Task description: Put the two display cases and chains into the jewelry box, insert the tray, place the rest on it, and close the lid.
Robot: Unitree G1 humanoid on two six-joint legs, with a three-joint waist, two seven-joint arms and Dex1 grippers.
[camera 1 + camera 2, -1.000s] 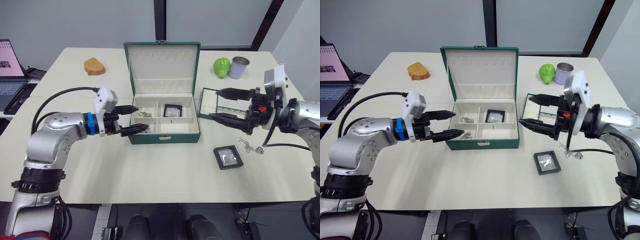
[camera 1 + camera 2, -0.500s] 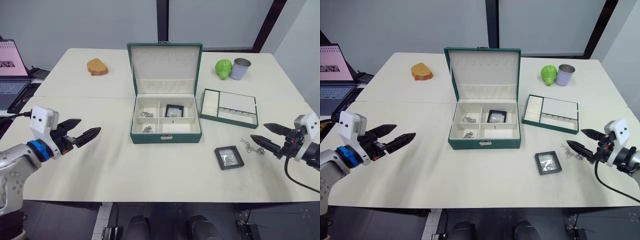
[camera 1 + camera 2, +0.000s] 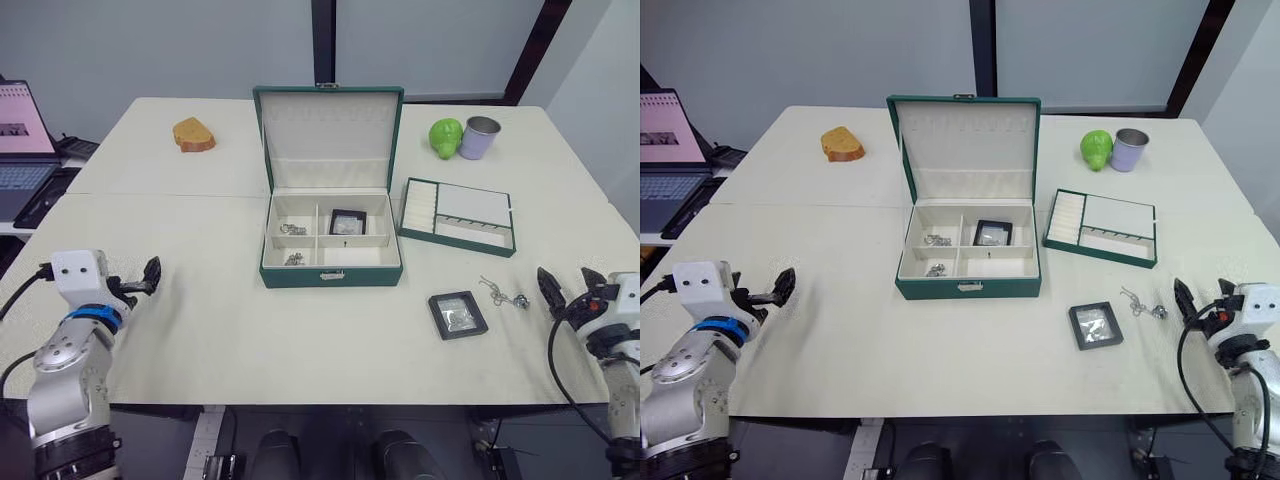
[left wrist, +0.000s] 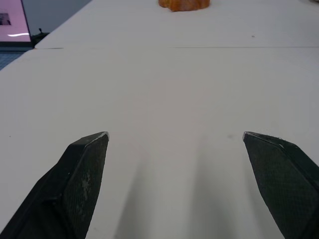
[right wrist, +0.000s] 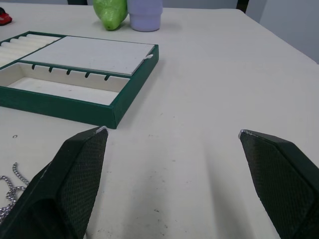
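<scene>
Both your arms have pulled back to the worktop edges; left claw and right claw gape empty. One display case and a chain lie right of the open jewelry box, tray beside it.

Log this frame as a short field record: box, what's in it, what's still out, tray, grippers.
box: jewelry box open, lid upright
in box: one display case, two chains
on table: second case, chain beside it
tray: on table, right of box
left gripper: open, empty, at the table's near left edge
right gripper: open, empty, near the loose chain
</scene>
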